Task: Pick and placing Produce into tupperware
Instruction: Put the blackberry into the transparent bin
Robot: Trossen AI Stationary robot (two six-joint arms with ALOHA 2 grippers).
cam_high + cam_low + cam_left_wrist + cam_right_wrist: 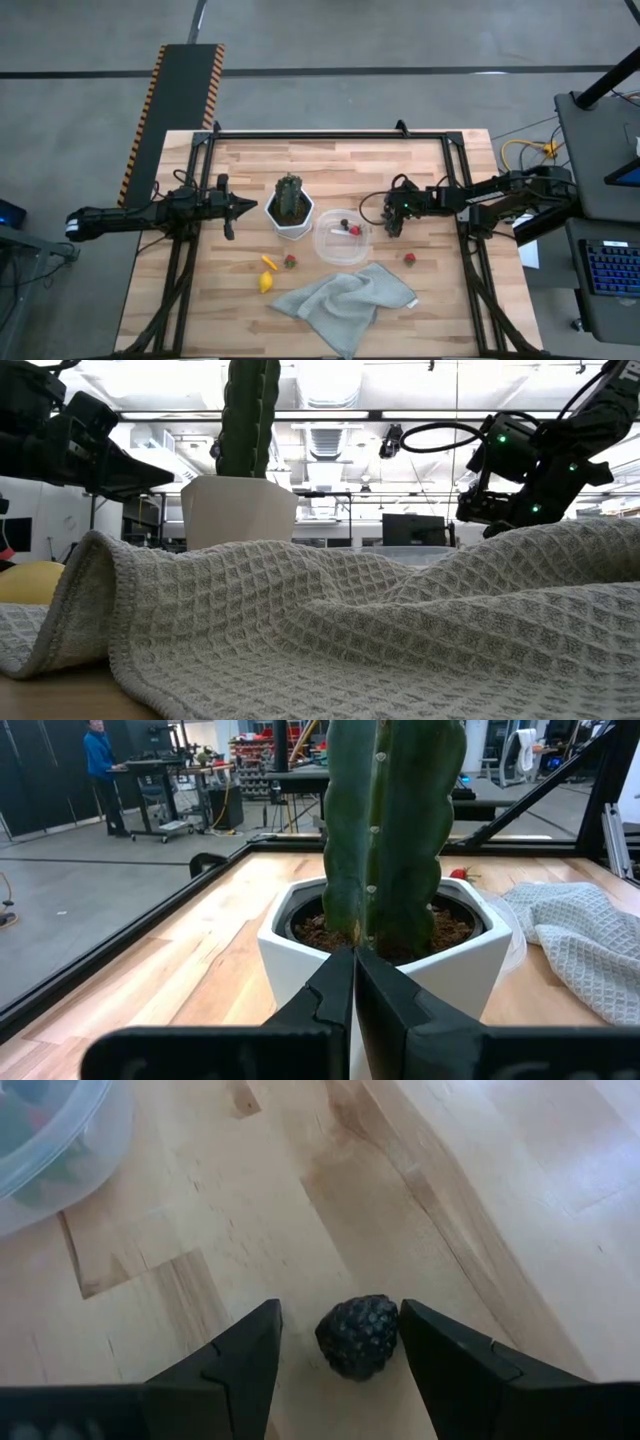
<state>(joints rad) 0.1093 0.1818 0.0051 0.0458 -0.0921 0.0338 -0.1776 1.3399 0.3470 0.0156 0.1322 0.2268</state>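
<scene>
A: Where's your right gripper (338,1342)?
B: Just beside the tupperware (343,239), fingers spread wide around a dark berry (358,1336) on the table, not yet touching it.
A: Your left gripper (354,982)?
B: Pinched closed, empty, just left of the cactus pot (290,214).

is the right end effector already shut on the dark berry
No, the right end effector stands open, with the dark berry lying on the table between its fingers.

The tub (343,241) stood just right of the pot (290,215); a cloth (345,298) lay before it, a berry (358,1336) to its right.
</scene>
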